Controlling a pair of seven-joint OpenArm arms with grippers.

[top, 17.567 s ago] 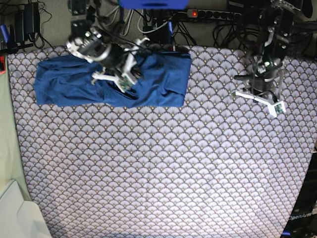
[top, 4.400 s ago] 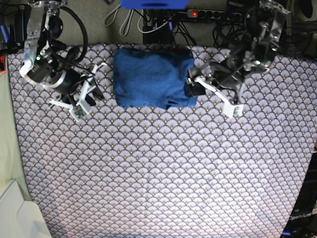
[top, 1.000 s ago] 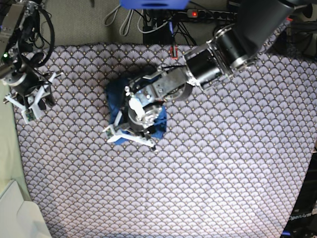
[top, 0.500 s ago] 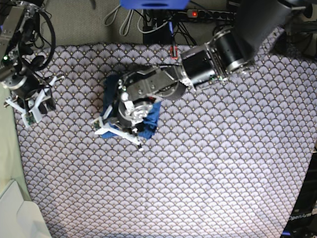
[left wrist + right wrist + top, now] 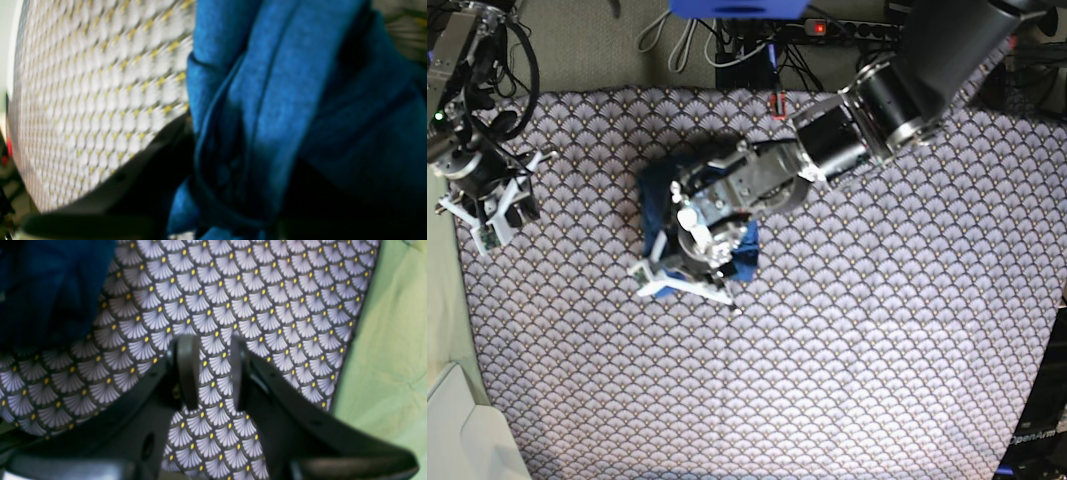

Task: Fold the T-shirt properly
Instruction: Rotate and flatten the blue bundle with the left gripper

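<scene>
While the T-shirt [image 5: 655, 190] is lying bunched on the scallop cloth [image 5: 877, 330], the left gripper [image 5: 689, 280] is pinching its blue folds. The right gripper [image 5: 209, 371] is hovering narrowly parted, holding nothing, near the cloth's edge.

The long black-and-silver left arm [image 5: 867, 110] covers most of the crumpled medium-blue knit T-shirt [image 5: 655, 190] in the base view. In the left wrist view, blurred blue folds [image 5: 283, 110] run past the frame edges, hiding the gripper's fingertips.
</scene>
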